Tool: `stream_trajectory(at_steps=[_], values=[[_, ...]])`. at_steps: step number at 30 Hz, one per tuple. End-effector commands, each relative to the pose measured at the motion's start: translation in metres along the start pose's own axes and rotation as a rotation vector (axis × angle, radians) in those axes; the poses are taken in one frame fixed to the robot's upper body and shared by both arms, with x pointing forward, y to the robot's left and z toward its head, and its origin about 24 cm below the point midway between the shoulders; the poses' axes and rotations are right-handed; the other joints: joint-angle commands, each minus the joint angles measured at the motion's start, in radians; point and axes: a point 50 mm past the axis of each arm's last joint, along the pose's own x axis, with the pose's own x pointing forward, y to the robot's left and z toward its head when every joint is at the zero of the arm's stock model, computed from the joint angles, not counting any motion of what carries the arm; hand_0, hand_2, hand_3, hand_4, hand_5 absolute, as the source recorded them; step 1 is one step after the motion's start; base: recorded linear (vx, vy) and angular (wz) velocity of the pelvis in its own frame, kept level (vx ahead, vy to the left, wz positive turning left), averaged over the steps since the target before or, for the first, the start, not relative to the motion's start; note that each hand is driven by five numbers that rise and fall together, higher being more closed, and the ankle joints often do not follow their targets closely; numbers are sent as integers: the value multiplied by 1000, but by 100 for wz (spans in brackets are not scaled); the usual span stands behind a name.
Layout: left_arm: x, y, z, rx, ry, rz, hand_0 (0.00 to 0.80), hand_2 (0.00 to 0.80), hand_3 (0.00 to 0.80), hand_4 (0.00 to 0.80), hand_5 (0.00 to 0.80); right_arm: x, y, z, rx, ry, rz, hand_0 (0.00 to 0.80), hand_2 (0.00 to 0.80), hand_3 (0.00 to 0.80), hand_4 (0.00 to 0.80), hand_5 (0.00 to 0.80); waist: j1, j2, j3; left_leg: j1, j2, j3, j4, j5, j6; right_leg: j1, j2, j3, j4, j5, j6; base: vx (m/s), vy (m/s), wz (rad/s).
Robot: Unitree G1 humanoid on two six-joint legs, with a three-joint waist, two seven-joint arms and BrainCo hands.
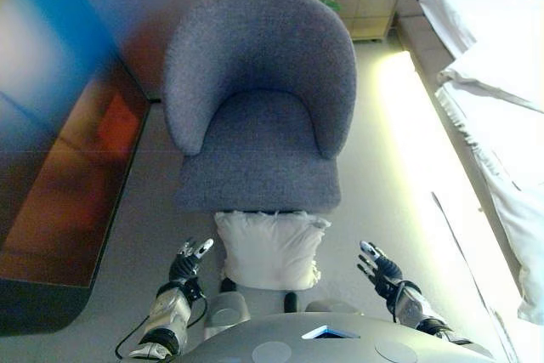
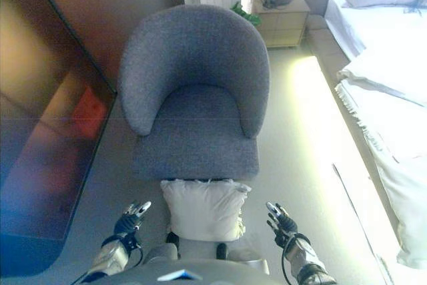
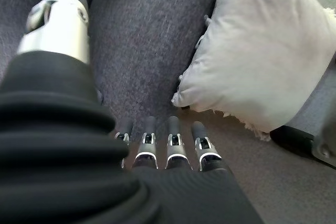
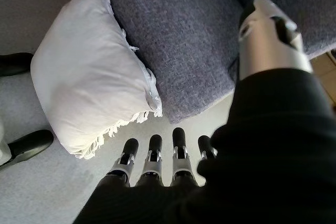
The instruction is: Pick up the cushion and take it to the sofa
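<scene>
A white fringed cushion (image 1: 270, 249) lies on the floor against the front edge of a grey armchair (image 1: 259, 116), between my two hands. My left hand (image 1: 189, 263) is open, just left of the cushion and apart from it. My right hand (image 1: 378, 268) is open, to the cushion's right with a wider gap. The cushion also shows in the left wrist view (image 3: 262, 61) and in the right wrist view (image 4: 89, 77), past each hand's straight fingers. Neither hand holds anything.
A dark glossy cabinet (image 1: 59, 167) runs along the left. A bed with white bedding (image 1: 497, 82) lies on the right, with a strip of floor between it and the armchair. A wooden nightstand (image 1: 364, 2) stands at the back.
</scene>
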Motion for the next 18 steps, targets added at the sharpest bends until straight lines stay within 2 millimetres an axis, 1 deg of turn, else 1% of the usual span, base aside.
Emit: stream_trajectory(at_steps=[1,6,7,8,10,12,15,16,17,18], values=[[1,10,19,-25,-87,10,0,0,0,0,0,1,3,16,1,-88,15,0,0,0,0,0,3,8,-16,14,-5,64,-18,51,15,-44,-97,-9,71,-5,133,100,126,0],[2,5,21,13,-103,-29,0,0,0,0,0,-1,-1,18,1,-108,5,0,0,0,0,0,-10,20,-21,49,-24,111,-43,6,26,-61,-114,-29,88,-7,144,74,160,8],[2,5,22,16,-106,-32,0,0,0,0,0,-1,-1,19,3,-110,5,0,0,0,0,0,-11,21,-21,51,-26,115,-42,2,29,-63,-116,-31,92,-8,146,48,197,-1],[3,3,25,22,-113,-44,0,0,0,0,0,-1,-1,19,9,-115,-1,0,0,0,0,0,-16,25,-20,56,-34,130,-39,-9,36,-70,-123,-36,102,-10,151,38,194,1],[5,1,28,36,-119,-66,0,0,0,0,0,-1,-1,19,6,-122,-4,0,0,0,0,0,-18,32,-17,59,-44,138,-38,-24,48,-82,-135,-43,129,-18,160,38,203,5],[6,-3,30,88,-121,-78,0,0,0,0,0,2,5,21,-29,-113,4,0,0,0,0,0,-13,39,-9,53,-57,144,-30,-39,66,-109,-153,-57,187,-35,170,19,172,0],[10,-8,34,180,-112,-95,0,0,0,0,0,6,16,24,-120,-96,35,0,0,0,0,0,-4,44,15,29,-74,161,9,-65,94,-204,-194,-89,356,-15,192,-10,131,-20],[11,-7,35,203,-108,-95,0,0,0,0,0,8,19,25,-157,-89,40,0,0,0,0,0,-1,45,22,25,-77,165,15,-70,98,-225,-204,-99,382,-10,192,8,79,-38],[13,-9,37,225,-109,-95,0,0,0,0,0,9,22,27,-190,-84,46,0,0,0,0,0,4,44,31,18,-79,166,21,-72,96,-241,-217,-108,380,-6,192,-56,32,-39],[17,-16,44,246,-124,-103,0,0,0,0,0,13,30,33,-223,-90,63,0,0,0,0,0,10,44,49,-6,-79,162,33,-69,89,-265,-220,-110,354,-7,189,-219,-9,-26]])
